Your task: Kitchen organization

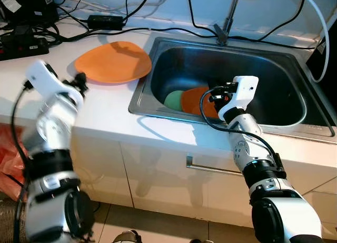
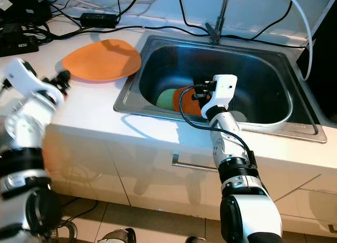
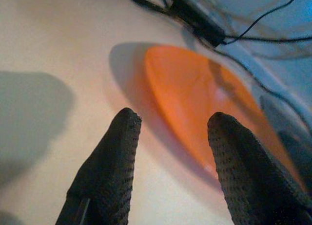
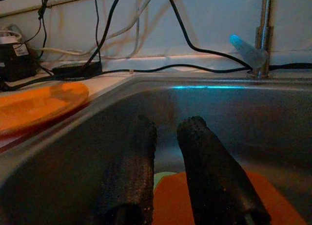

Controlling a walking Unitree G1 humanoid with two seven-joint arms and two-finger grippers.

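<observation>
Left eye view: at the lower edge of the frame the cabinet front [image 1: 174,185] with its bar handle [image 1: 210,168] is being shown below the white countertop [image 1: 105,111]. Higher up, right of centre, the right gripper [image 1: 213,98] is being held inside the steel sink [image 1: 295,59], just above an orange dish [image 1: 196,100] and a green dish [image 1: 172,100] lying side by side on the sink floor. In the right wrist view its fingers [image 4: 214,186] are being kept a narrow gap apart, with nothing between them; the orange dish is being seen directly beneath the tips.

At the left of the frame the left gripper [image 1: 80,81] is being held over the countertop just beside the near rim of an orange plate [image 1: 113,61], which is lying flat beside the sink's left wall. In the left wrist view its fingers [image 3: 109,161] are being spread wide and empty, the plate rim lying ahead between them.

At the top of the frame, cables [image 1: 158,27], a power adapter [image 1: 105,20] and the faucet base [image 1: 221,35] are being seen along the back wall.

The step in hand is judged to be the picking up of the orange plate from the countertop with the left gripper. For the next move, the left gripper would need moving onto the orange plate's rim and closing before any lifting.
</observation>
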